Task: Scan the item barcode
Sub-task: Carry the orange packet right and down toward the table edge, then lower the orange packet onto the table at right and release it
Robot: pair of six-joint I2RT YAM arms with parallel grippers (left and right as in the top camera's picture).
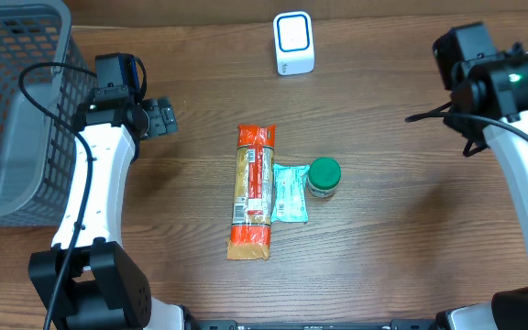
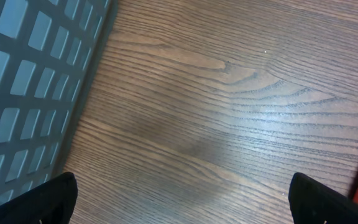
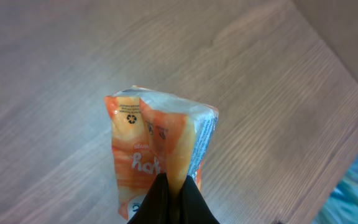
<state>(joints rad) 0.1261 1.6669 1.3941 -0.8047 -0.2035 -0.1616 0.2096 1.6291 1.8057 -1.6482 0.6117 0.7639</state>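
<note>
Standing beside teal packet (image 1: 290, 194): green-lidded jar (image 1: 324, 175)

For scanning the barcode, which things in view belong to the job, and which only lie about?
Job: small white scanner with blue-rimmed window; orange-and-white plastic packet, held in the shut right gripper.
Lying about: long orange snack pack; flat teal sachet; green-lidded jar; grey mesh basket; open left gripper, empty.

The dark brown wood-grain table (image 1: 383, 257) is lit evenly from above; only faint, soft shadows are thrown on it. A pale glare is picked up on the grain in the left wrist view. The crinkled orange plastic packet (image 3: 160, 143) is rendered soft, perhaps overexposed.
</note>
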